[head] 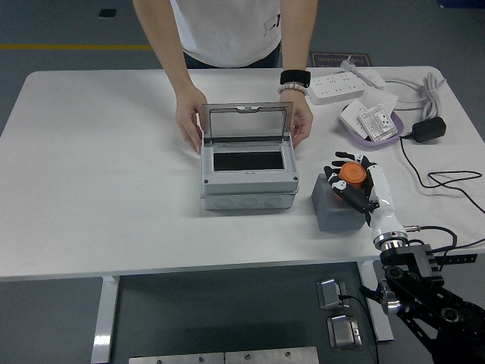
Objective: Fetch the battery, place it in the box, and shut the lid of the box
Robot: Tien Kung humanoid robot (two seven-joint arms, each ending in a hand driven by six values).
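- box: grey, mid-table, clear lid raised upright at its back edge.
- person's hands: one on each side of the lid, holding it up.
- battery: orange, right of the box, over a grey block.
- right hand: black fingers open around the battery, above the block.
- power strip: white, beyond the box to the right, near a purple tray.

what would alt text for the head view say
The robot's right hand is open around an orange battery above a grey block, right of an open grey box. A person's hands hold the box's raised lid on a white table.
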